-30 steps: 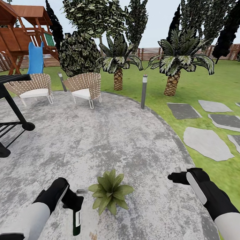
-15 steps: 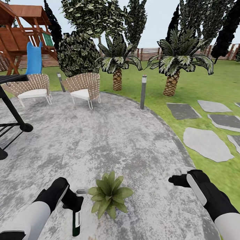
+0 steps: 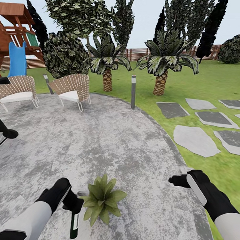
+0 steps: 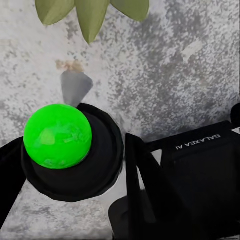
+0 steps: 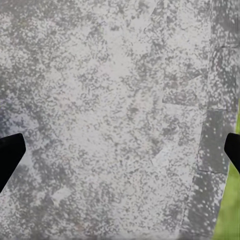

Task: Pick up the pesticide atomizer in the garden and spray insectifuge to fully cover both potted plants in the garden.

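Already the pesticide atomizer (image 3: pixel 73 222) hangs from the left gripper (image 3: pixel 74 204), whose fingers are clamped on its black trigger top, the slim dark green body with its white label pointing down over the stone patio (image 3: pixel 110 141); in the left wrist view a bright green round face of the bottle (image 4: pixel 58 135) sits in its black collar between the dark fingers. By its look it is a light, rigid plastic bottle, smooth enough to swivel in a pinch; the neck under the trigger seems the surest hold, since the body would likely slide. One potted plant (image 3: pixel 101 199) stands on the patio just beside the bottle, toward the robot's right, with the grey nozzle tip (image 3: pixel 81 193) nearly at its leaves; its pot is hidden beneath them. The right gripper (image 3: pixel 174 181) hovers well apart over bare stone, its fingers spread wide in its wrist view, holding nothing.
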`<state>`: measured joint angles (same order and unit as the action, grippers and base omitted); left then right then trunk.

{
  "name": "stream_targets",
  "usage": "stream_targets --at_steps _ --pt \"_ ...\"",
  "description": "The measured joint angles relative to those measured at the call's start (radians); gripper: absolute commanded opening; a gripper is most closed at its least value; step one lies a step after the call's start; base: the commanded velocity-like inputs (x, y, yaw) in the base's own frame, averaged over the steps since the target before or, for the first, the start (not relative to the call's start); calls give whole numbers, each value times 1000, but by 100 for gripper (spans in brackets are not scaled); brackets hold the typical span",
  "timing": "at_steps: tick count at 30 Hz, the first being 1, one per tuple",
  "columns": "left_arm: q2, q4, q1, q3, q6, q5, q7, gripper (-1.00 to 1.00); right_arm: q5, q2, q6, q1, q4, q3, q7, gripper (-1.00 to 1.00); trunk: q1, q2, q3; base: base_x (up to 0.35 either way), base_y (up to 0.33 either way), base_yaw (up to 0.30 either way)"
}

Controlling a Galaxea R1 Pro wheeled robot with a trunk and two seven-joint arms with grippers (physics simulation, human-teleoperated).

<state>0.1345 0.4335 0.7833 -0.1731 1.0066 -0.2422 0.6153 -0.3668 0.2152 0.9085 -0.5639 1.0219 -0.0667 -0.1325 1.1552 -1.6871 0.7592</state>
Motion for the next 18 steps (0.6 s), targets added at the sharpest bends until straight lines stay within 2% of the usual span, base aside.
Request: stream_targets --at_steps 2,5,8,11,15,18 --pt "0 -2 3 -29 0 0 0 -100 0 0 0 0 -15 -1 1 100 0 0 0 0 0 -6" --pt "0 -40 19 -45 -1 0 0 -100 -1 -1 0 0 -22 -3 1 100 0 0 0 0 0 -1" --pt "1 -109 60 -51 -1 0 0 -100 -1 -2 0 0 -24 -4 2 100 0 0 0 0 0 0" --pt "2 -143 90 -52 -1 1 0 -100 -2 -8 0 0 -24 -5 2 100 0 0 0 0 0 0" --pt "2 -150 100 -51 -1 2 2 -100 -2 -23 0 0 -24 -5 1 100 0 0 0 0 0 -18" --pt "2 -151 97 -51 -1 2 2 -100 -2 -37 0 0 -24 -5 1 100 0 0 -1 0 0 -147"
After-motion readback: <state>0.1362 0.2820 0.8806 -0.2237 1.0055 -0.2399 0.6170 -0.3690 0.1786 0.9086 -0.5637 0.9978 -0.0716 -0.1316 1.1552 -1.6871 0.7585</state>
